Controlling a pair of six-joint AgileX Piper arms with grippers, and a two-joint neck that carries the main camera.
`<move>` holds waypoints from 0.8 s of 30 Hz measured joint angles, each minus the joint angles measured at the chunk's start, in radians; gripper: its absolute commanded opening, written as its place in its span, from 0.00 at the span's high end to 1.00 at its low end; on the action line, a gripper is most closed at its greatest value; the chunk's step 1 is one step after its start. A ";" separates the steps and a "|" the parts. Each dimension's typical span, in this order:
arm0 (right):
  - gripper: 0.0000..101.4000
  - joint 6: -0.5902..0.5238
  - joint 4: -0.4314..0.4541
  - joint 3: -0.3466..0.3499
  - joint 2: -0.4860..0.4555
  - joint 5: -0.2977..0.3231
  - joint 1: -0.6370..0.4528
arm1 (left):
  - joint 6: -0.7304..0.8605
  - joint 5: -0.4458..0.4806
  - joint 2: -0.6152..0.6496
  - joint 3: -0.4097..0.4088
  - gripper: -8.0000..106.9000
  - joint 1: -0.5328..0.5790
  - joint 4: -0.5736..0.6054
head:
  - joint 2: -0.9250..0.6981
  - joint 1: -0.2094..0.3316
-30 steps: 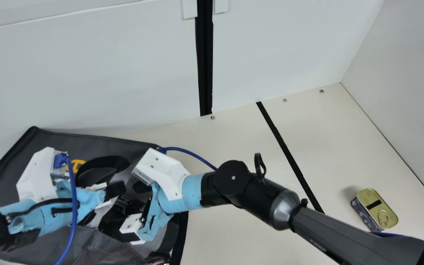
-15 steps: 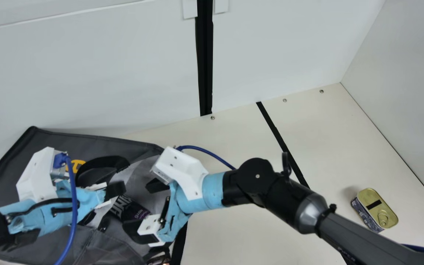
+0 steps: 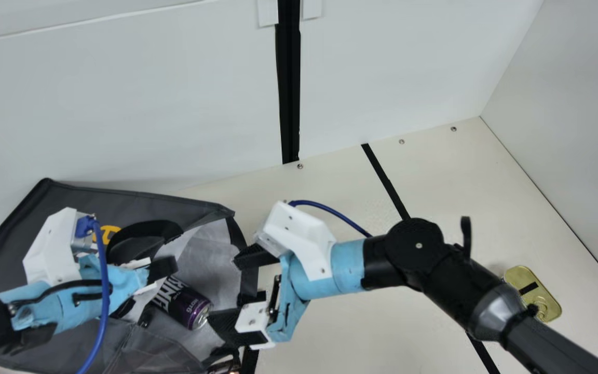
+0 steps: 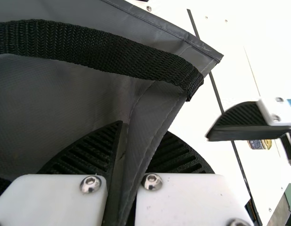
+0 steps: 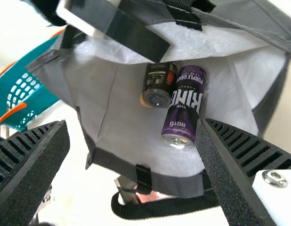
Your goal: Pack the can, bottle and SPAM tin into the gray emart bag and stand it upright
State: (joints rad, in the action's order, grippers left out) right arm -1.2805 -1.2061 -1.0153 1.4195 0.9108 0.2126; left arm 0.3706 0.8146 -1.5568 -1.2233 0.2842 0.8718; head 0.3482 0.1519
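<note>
The gray bag (image 3: 138,332) lies on its side at the main view's lower left, its mouth facing right. My left gripper (image 3: 161,270) holds the bag's edge; in the left wrist view the fingers of my left gripper (image 4: 131,165) pinch gray fabric (image 4: 150,122). A purple can (image 3: 189,307) lies inside the mouth. In the right wrist view the purple can (image 5: 184,106) rests beside a darker bottle or can (image 5: 158,84) within the bag (image 5: 131,117). My right gripper (image 3: 236,291) stands open at the mouth; in the right wrist view nothing is between the fingers of my right gripper (image 5: 133,136).
A flat gold-topped tin (image 3: 535,295) stands on the table (image 3: 330,197) at the right, partly behind my right arm. A teal basket (image 5: 28,92) shows in the right wrist view. Below the bag's mouth there is a black strap (image 5: 169,208).
My right gripper has drawn back to the right, out of the bag's mouth, and the purple can has come into view there. My left arm has kept still.
</note>
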 measured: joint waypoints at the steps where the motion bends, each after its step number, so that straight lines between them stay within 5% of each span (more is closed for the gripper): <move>1: 0.06 -0.004 0.004 0.002 -0.008 0.016 -0.011 | 0.000 0.000 0.000 0.000 1.00 0.000 0.000 | 0.000 0.000; 16: 0.06 -0.066 0.040 -0.004 -0.081 0.244 -0.256 | 0.000 0.000 0.000 0.000 1.00 0.000 0.000 | -0.002 0.000; 24: 0.06 -0.072 0.056 -0.021 -0.095 0.288 -0.381 | 0.000 0.000 0.000 0.000 1.00 0.000 0.000 | 0.000 0.000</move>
State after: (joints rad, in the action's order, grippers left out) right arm -1.3523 -1.1496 -1.0365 1.3245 1.1991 -0.1686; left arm 0.3706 0.8146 -1.5568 -1.2233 0.2842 0.8718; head 0.3482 0.1519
